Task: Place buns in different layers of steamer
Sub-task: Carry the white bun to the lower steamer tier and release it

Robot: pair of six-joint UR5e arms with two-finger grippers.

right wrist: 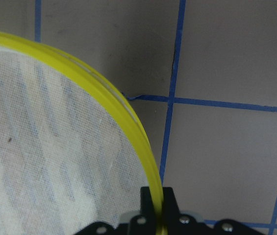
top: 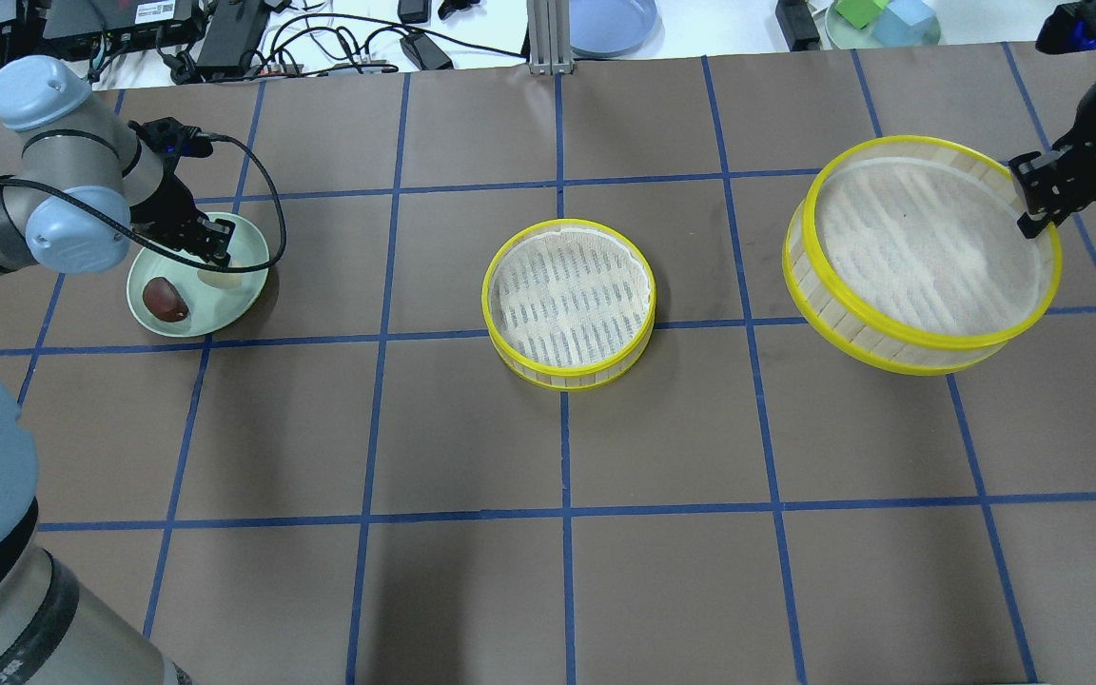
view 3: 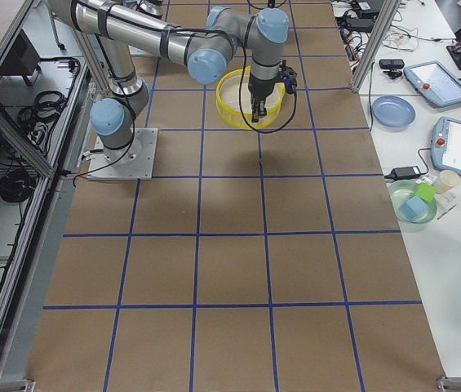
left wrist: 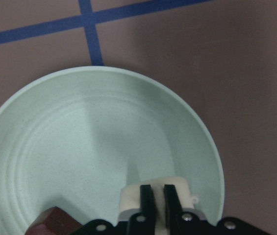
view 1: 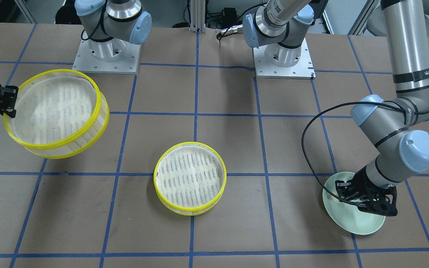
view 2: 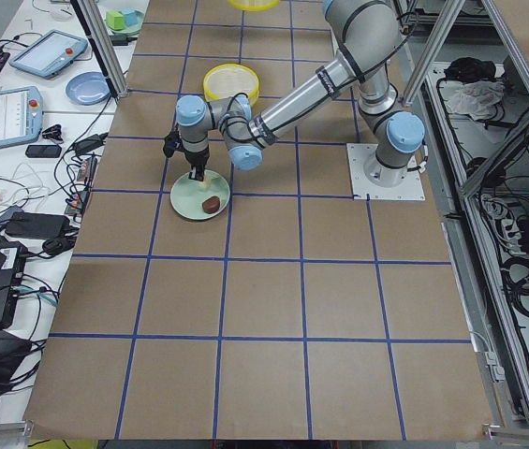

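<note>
On the pale green round plate (left wrist: 104, 147) the left gripper (left wrist: 158, 196) has its fingers almost together at the cream-white oval bun (left wrist: 183, 188). Whether it grips, I cannot tell. The dark reddish-brown bun (top: 166, 299) lies beside. The empty yellow-rimmed steamer tray (top: 568, 376) sits to its right, mid-table. Farther right, the right gripper (top: 1033, 205) pinches a second tray's (top: 919, 247) rim, lifted and tilted.
</note>
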